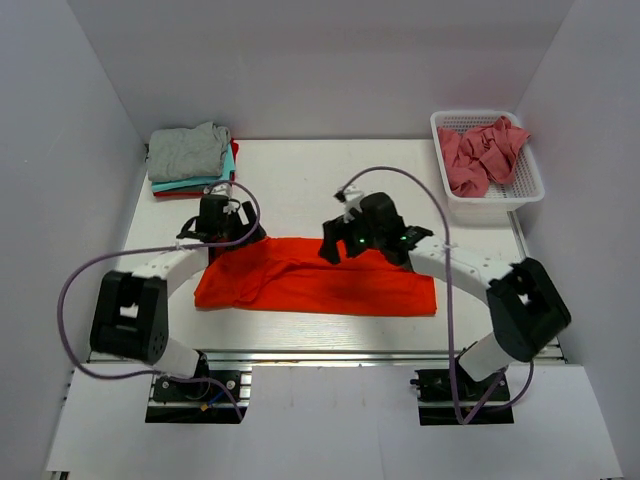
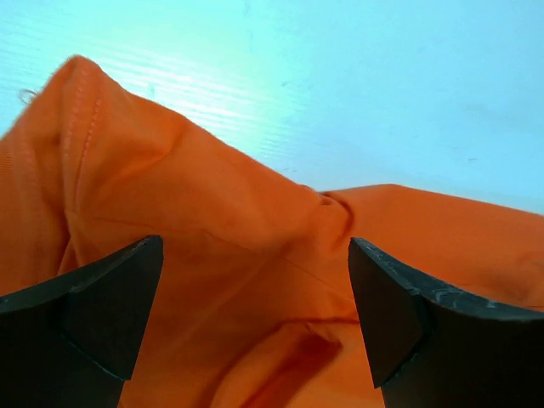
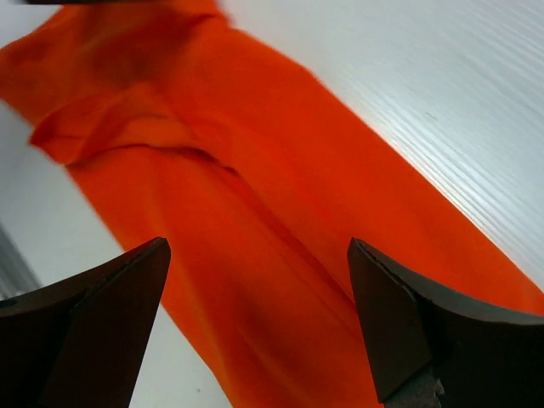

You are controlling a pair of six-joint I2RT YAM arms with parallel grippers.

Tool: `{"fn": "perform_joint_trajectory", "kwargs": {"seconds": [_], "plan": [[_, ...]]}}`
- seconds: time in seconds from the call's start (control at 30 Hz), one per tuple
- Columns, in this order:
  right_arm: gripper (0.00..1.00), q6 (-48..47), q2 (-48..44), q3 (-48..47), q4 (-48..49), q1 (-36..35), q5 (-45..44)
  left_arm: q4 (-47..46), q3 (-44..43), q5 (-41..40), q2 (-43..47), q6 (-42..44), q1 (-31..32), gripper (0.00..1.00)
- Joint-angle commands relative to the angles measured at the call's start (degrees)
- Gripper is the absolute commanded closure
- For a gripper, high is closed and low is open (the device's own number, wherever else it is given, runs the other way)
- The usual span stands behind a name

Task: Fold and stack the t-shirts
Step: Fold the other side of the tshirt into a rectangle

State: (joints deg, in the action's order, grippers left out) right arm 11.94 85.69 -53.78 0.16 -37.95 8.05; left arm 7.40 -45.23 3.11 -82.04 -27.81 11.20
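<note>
Open table lies between the folded stack and the basket; side walls seemingly hem both edges.

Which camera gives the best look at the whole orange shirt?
The top external view: the orange shirt lies whole on the table, both ends visible. The left wrist view shows only a bunched fold of it; the right wrist view shows a long strip, cut off.
</note>
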Motion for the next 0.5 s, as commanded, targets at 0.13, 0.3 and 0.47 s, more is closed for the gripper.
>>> {"fn": "perform_joint_trajectory", "kwargs": {"seconds": [0.13, 0.3, 0.47], "plan": [[0.16, -10.62, 14.38, -10.46, 13.63, -6.42, 22.43, -2.39, -3.28, 1.81, -8.66, 1.01, -1.53, 0.0], [0.27, -10.99, 21.0, -14.42, 18.45, -9.33, 24.72, -3.0, -2.05, 2.6, -9.19, 0.39, -2.68, 0.0], [0.28, -10.1, 27.94, -18.64, 22.68, -11.0, 24.47, -4.4, 0.84, 4.0, -9.19, -0.14, -3.2, 0.0]]}}
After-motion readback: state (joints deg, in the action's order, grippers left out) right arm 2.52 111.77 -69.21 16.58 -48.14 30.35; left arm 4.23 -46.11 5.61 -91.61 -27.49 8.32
